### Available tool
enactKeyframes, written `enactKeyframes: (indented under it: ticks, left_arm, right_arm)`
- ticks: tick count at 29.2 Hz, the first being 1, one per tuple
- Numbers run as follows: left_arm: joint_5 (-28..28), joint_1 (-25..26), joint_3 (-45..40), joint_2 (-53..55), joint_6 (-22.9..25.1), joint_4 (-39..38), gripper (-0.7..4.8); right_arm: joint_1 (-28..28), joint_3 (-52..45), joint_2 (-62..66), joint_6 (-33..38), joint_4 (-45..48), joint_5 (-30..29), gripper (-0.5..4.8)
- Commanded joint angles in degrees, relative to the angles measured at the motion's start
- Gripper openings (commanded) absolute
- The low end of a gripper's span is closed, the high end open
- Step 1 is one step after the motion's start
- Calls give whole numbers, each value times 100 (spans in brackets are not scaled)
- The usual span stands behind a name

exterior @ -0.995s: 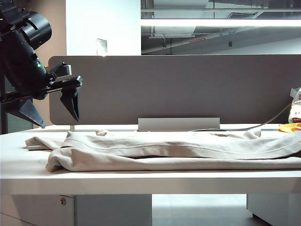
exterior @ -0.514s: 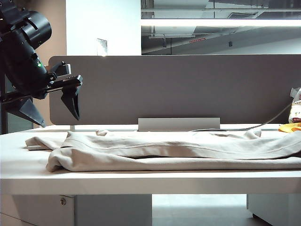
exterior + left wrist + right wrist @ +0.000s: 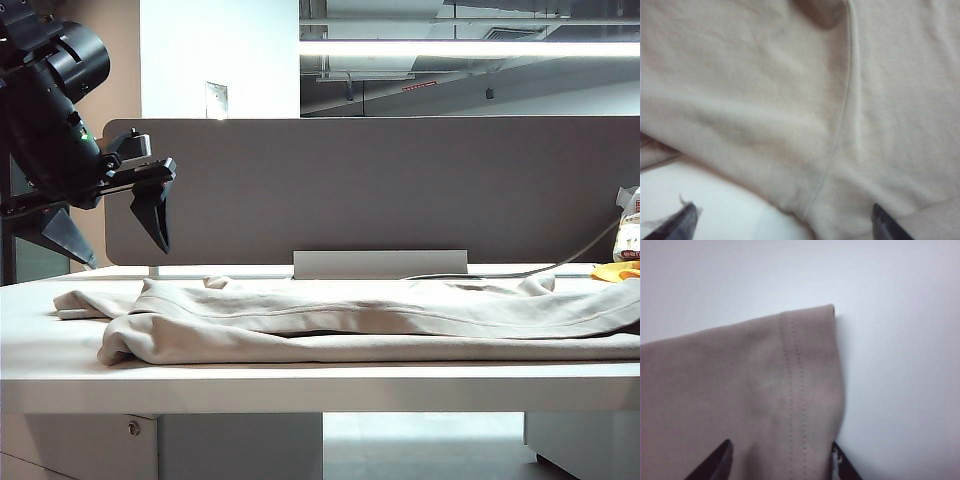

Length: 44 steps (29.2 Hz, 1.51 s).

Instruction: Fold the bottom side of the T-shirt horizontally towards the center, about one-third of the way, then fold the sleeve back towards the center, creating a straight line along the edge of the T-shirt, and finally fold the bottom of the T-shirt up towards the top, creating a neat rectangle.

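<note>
T-shirt (image 3: 370,325) spread across white table (image 3: 320,385), beige, folded lengthwise into a long low band running left to right, nearly as wide as the tabletop. Rounded fold at the near left end; a flatter piece of fabric poking out farther left, behind it. Faint seam line along the upper layer in the exterior view.

Left gripper (image 3: 110,230) up in the air at the far left of the exterior view, well above the cloth, touching nothing. Black pointed fingers (image 3: 155,215) aimed downward and set wide apart, nothing between them. In the left wrist view, left gripper (image 3: 782,227) looking down on beige fabric with a curved seam, a dark fingertip in each lower corner, a strip of white table at one side. No contact with the cloth visible.

Right gripper (image 3: 780,462) out of the exterior view, seen only by its own wrist camera. Two dark fingertips (image 3: 715,462) partly open, straddling the bottom of the T-shirt (image 3: 797,400), a hemmed edge with two parallel stitch lines ending at a corner on bare white table. Fingertips close to the fabric; whether touching it, cannot tell. Nothing clamped between them.

Grey partition (image 3: 400,185) upright along the far edge of the table. Yellow and white packet (image 3: 628,250) at the far right, beside a cable.
</note>
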Motion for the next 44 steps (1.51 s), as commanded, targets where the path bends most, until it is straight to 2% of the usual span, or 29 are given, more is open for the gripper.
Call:
enactKeyframes:
  ticks: [1, 6, 11, 15, 21, 31, 36, 44]
  left_arm:
    - [-13, 7, 22, -7, 24, 37, 479]
    - [-13, 7, 22, -7, 24, 39, 479]
    - [-13, 7, 22, -9, 24, 39, 479]
    - [-13, 7, 22, -9, 24, 39, 479]
    - [-13, 7, 22, -7, 22, 31, 479]
    - [4, 7, 22, -7, 28, -138, 479]
    - [7, 7, 22, -4, 48, -186, 479]
    - [28, 4, 22, -4, 70, -227, 479]
  right_arm:
    - [11, -87, 118, 26, -640, 122, 234]
    - [4, -87, 118, 17, -658, 122, 64]
    - [7, -87, 116, -15, -608, 116, -6]
    - [15, -87, 114, -24, -551, -79, -6]
    - [175, -81, 103, 13, -321, -848, -6]
    - [708, -26, -195, -9, -94, -820, -6]
    - [920, -26, -505, 55, 118, -581, -6]
    - [942, -28, -763, 74, -101, -730, -6]
